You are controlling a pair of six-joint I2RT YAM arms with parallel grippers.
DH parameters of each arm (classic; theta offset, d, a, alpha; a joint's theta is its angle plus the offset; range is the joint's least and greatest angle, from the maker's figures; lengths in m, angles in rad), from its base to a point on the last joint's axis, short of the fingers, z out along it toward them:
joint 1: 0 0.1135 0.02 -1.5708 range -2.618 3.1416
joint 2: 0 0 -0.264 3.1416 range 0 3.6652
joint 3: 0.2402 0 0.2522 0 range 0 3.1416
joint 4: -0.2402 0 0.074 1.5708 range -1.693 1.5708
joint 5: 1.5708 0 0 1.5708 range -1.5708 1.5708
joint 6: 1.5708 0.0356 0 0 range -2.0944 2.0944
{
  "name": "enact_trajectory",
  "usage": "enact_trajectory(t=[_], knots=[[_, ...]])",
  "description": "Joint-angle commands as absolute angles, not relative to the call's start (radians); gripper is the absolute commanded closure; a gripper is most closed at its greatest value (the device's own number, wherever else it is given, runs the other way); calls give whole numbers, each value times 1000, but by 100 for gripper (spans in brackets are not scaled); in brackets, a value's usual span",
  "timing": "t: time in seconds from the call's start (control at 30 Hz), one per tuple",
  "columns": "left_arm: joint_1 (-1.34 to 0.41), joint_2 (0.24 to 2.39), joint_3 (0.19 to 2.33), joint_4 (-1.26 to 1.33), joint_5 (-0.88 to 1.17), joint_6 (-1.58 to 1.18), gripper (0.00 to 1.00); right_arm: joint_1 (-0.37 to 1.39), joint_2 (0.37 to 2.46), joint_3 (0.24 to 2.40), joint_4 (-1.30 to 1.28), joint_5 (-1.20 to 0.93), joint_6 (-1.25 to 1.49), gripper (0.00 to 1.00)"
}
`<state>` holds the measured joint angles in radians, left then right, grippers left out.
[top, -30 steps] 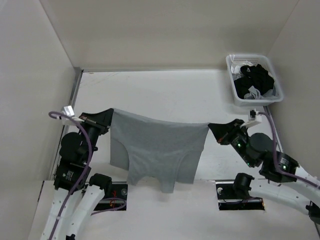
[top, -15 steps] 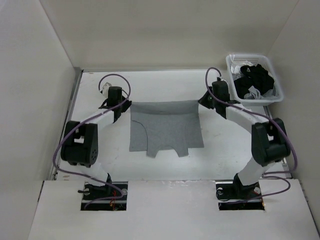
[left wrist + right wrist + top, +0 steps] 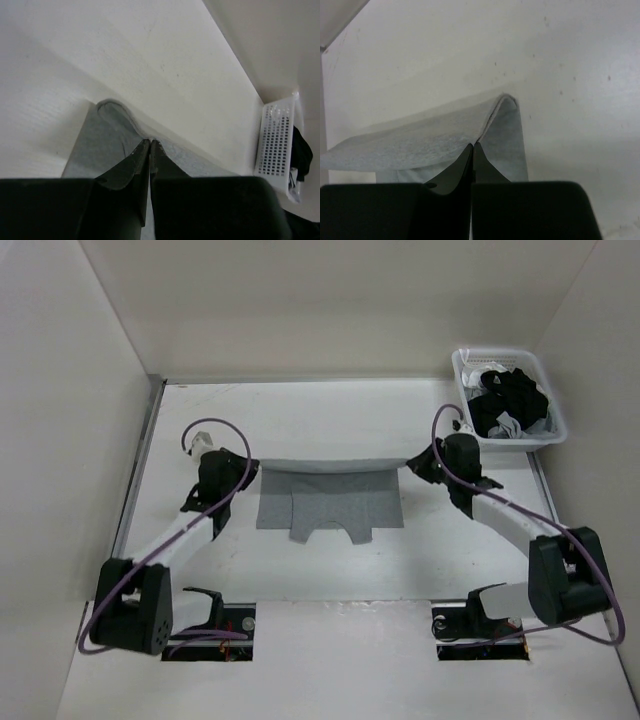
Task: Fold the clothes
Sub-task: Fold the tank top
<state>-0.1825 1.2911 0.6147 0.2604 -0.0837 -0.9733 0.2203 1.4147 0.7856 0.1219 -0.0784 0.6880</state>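
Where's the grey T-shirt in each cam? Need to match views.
Top external: grey T-shirt mid-table, far edge lifted.
Left wrist: T-shirt lower centre-left.
Right wrist: T-shirt lower left to centre.
Shared landmark: white basket, upper right in top external, at the right edge in left wrist; absent from right wrist.

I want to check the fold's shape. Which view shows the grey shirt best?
The top view: the whole shirt shows, its far edge pinched by the left claw and right claw, the rest on the table. Each wrist view shows only the corner in its own claw and a stretch of the lifted edge.
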Motion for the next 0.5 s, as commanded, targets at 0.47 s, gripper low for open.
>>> enact_trajectory(t=[0.47], knots=[[-209,528,173,-30,-51,-1014,97,378,977,331,23,97,844,98]])
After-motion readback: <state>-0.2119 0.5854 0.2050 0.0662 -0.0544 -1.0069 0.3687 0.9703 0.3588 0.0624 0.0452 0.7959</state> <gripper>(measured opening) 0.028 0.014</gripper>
